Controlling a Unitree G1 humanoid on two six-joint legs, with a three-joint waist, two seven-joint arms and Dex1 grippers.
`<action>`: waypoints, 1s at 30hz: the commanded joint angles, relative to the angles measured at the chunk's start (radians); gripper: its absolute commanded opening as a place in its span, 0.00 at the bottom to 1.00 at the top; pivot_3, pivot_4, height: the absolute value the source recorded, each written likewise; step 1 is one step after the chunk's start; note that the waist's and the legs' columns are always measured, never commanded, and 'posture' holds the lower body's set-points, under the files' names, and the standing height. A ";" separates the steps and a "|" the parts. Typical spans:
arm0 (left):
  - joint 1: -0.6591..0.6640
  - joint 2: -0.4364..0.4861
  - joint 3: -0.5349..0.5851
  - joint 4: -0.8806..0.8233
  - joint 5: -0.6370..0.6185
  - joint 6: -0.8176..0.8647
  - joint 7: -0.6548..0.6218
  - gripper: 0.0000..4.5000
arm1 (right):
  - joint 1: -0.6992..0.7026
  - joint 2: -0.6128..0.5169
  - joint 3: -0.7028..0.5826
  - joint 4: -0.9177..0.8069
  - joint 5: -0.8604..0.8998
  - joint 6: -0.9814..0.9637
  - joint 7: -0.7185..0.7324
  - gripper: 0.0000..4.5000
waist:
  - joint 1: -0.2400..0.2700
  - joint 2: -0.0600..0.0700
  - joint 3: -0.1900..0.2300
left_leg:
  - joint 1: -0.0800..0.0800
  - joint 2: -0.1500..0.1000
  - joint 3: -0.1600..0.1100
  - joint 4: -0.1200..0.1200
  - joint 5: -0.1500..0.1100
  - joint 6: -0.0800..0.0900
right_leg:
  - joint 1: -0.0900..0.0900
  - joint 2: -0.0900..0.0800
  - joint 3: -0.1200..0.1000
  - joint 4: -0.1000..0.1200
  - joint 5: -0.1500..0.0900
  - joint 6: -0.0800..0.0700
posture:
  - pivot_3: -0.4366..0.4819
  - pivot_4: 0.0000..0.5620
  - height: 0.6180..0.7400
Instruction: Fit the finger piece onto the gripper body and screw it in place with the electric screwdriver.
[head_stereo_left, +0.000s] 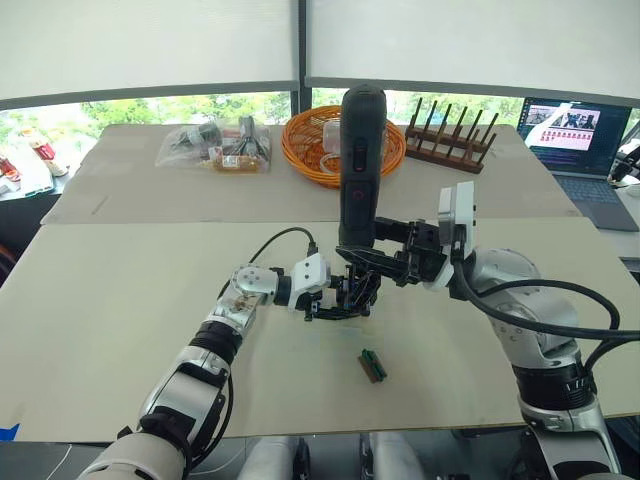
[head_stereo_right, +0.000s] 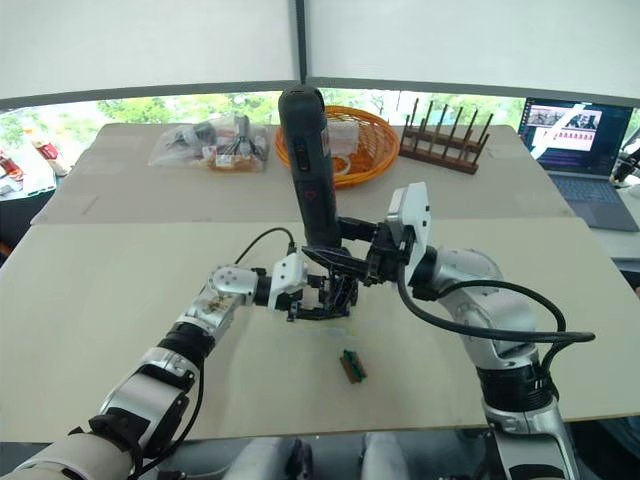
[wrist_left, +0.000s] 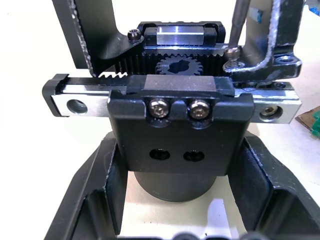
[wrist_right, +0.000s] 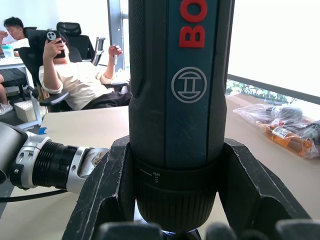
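Beige table (head_stereo_left: 120, 300) is seen from the head camera; at its centre the screwdriver (head_stereo_left: 360, 160) is held upright by the right gripper (head_stereo_left: 385, 262), clamped. At 6 o'clock of it, the gripper body (head_stereo_left: 350, 292) is pinched by the left gripper (head_stereo_left: 335, 300). In the left wrist view, the bit (wrist_left: 239, 25) is seated on a screw of the body.

Silver-grey jointed arms, white wrist housings, looping black cables, black-fingered pincers.

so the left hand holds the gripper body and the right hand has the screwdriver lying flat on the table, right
Not quite. The right hand holds the screwdriver upright, bit down on the gripper body, as the left eye view shows. The left hand does hold the body.
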 joint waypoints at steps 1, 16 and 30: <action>-0.019 0.024 0.018 -0.002 0.020 -0.003 0.024 0.51 | 0.012 -0.006 -0.001 -0.050 0.030 0.047 -0.014 0.42 | 0.000 0.000 0.000 | -0.001 0.000 0.000 0.000 0.000 0.000 | 0.000 0.000 0.000 0.000 0.000 0.000 | 0.48 0.27 1.00; -0.023 0.019 0.018 0.004 0.019 0.001 0.021 0.51 | 0.030 0.019 -0.010 -0.030 -0.030 0.008 -0.060 0.42 | 0.000 0.000 0.000 | -0.002 0.000 0.000 0.000 0.001 0.001 | -0.001 0.001 -0.001 0.000 0.000 0.000 | 0.48 0.27 1.00; -0.020 0.026 0.019 0.000 0.019 0.001 0.019 0.51 | 0.071 -0.040 0.030 0.035 -0.038 0.014 0.012 0.42 | 0.000 0.000 0.000 | 0.000 0.000 0.000 0.000 0.001 0.002 | 0.000 0.001 -0.001 -0.001 0.000 0.000 | 0.48 0.27 1.00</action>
